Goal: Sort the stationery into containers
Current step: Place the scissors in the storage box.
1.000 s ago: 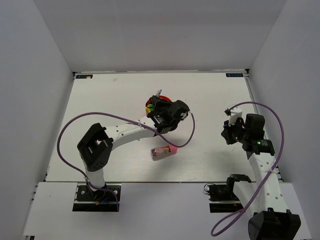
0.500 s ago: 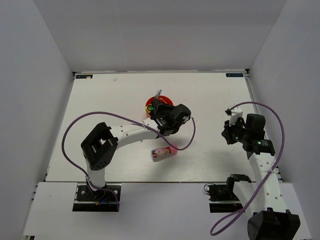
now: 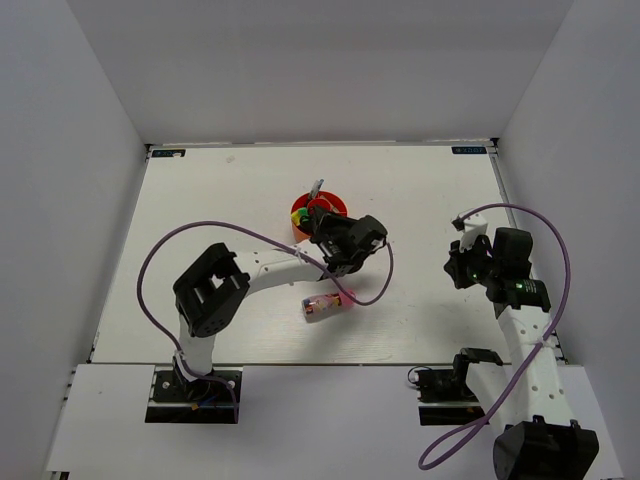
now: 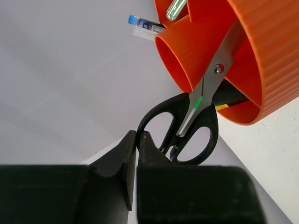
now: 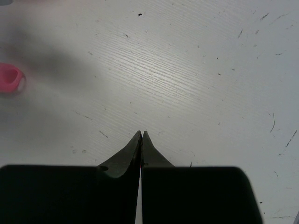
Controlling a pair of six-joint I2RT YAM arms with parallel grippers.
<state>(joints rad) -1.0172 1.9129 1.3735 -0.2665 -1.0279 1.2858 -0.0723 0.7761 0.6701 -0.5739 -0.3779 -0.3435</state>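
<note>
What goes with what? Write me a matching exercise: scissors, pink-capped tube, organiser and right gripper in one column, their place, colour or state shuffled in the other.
Column one
1. scissors
2. pink-capped tube
3. organiser
4. right gripper

Column two
A. shut, over bare table
B. orange, with a ribbed wall
C. lying on its side on the table
D. blades down in the organiser, black handles sticking out

Pairs: 1-D, 2-C, 3-B, 4-A

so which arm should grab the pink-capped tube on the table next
Right. The left gripper is busy with the scissors at the organiser; the right gripper is free. Both are shut.
</note>
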